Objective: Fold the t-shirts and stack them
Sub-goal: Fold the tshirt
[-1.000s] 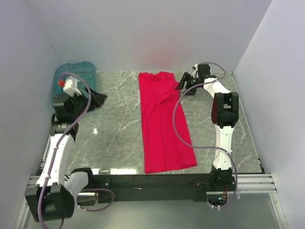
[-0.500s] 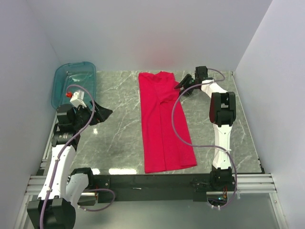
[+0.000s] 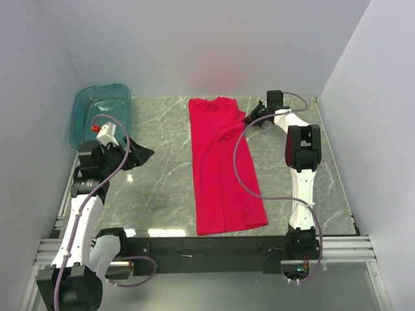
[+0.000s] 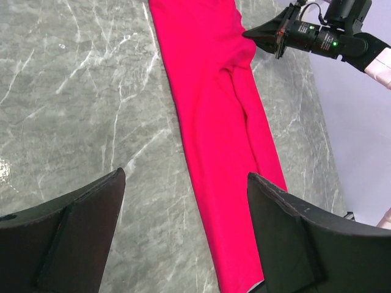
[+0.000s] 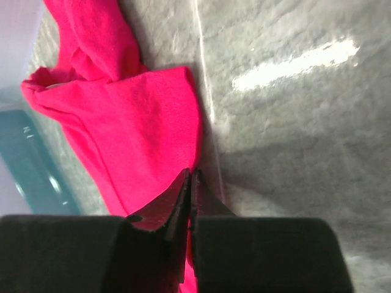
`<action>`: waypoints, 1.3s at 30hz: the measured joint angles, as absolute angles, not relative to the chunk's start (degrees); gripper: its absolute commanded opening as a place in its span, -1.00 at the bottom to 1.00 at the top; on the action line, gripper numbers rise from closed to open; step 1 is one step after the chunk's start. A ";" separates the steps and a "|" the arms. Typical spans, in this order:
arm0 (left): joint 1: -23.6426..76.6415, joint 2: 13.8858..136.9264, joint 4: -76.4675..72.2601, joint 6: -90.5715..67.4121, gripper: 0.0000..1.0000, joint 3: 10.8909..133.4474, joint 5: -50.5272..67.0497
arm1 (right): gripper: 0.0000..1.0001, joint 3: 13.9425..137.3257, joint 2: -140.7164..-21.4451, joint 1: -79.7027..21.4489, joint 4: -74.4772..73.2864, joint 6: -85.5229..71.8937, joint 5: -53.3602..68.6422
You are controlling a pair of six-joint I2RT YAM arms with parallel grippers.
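The red t-shirt (image 3: 220, 168) lies folded into a long strip down the middle of the table, collar end at the back. My right gripper (image 3: 248, 119) is low at the strip's far right edge. In the right wrist view its jaws (image 5: 190, 174) are pressed together, with the t-shirt's (image 5: 134, 134) hem caught between them. My left gripper (image 3: 137, 155) hovers above bare table left of the strip. It stands wide open (image 4: 185, 177) with nothing between its fingers. The t-shirt (image 4: 220, 122) and the right gripper's tip (image 4: 249, 34) show beyond them.
A translucent teal tub (image 3: 100, 110) sits at the back left corner, also seen as a teal wall (image 5: 24, 165) beyond the shirt. White walls close the table in at the back and on both sides. Grey marble table (image 3: 162, 168) lies between the left gripper and the shirt.
The right gripper dropped to the shirt's far right edge and closed on it. The left arm swung down and forward from beside the tub, then slowed; its jaws stayed open.
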State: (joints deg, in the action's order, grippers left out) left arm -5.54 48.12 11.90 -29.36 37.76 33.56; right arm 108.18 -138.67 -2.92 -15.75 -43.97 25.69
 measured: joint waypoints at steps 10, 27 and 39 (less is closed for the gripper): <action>-5.54 48.62 11.88 -29.36 0.72 37.74 34.72 | -1.00 108.81 -137.91 -7.22 -15.79 -30.96 17.23; -5.54 49.74 11.77 -29.39 0.71 37.71 36.64 | -0.92 104.47 -127.26 -25.04 -11.03 -4.45 -7.64; -5.54 50.48 11.46 -29.39 0.71 37.71 37.67 | -0.07 105.03 -127.94 -32.23 -12.64 9.76 -12.64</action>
